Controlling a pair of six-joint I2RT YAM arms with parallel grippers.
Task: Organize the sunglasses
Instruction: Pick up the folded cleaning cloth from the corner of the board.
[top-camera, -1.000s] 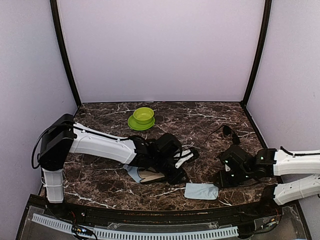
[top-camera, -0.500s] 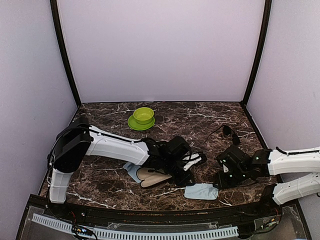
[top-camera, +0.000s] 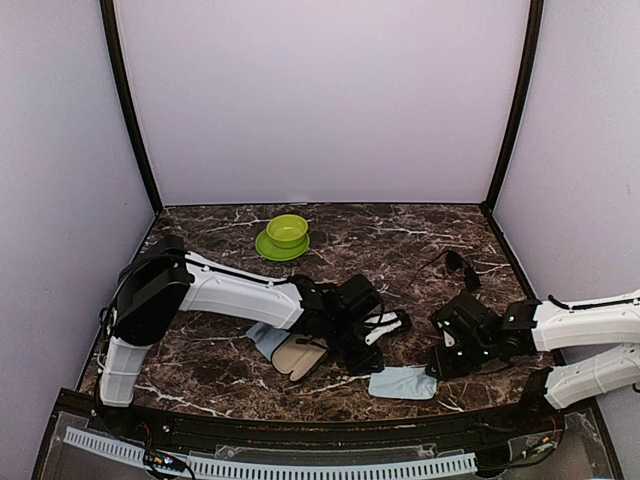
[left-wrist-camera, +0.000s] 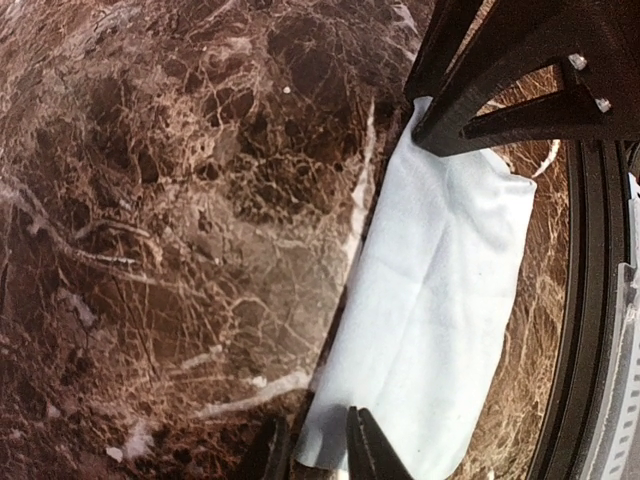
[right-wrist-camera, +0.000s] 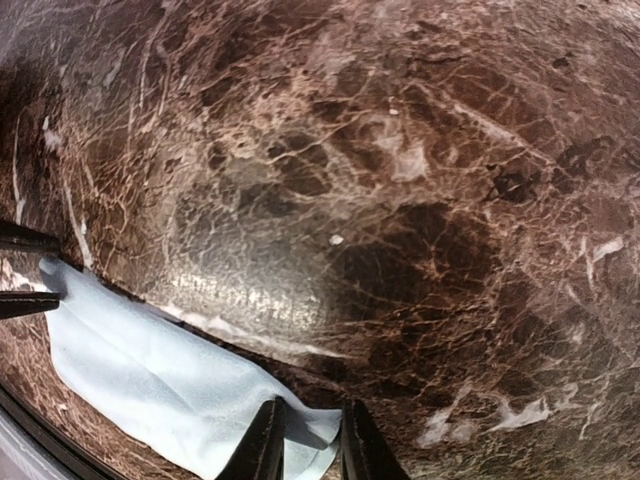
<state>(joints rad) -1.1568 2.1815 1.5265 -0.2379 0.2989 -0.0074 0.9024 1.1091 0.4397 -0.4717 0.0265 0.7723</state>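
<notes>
Left wrist view puts my left claw (left-wrist-camera: 315, 452) at one short end of the pale blue cloth (left-wrist-camera: 440, 300), jaws narrowly apart with a corner of the fabric between the tips. I judge this astride the corner rather than clenched on it. My right claw (right-wrist-camera: 305, 447) stands the same way at the opposite end: a slim gap, a cloth corner inside it, no firm grasp that I can confirm. The step in hand appears to be taking up this cloth by both ends. To do it well, both claws should pinch fully and together, catch fabric only, stay off the marble table (left-wrist-camera: 150, 200), then rise level so the cloth hangs taut between them. The two claws work close to each other, so collision is the main hazard, and a loose pinch would let one end drop. A small dark wire-framed object, which I take for the sunglasses (top-camera: 456, 264), lies beyond my right claw, well apart and untouched; a second pair I cannot make out. Behind my left claw, under its forearm, a tan case (top-camera: 297, 356) rests on a second cloth (top-camera: 262, 340). A green bowl (top-camera: 287, 230) sits far beyond, out of the way.
</notes>
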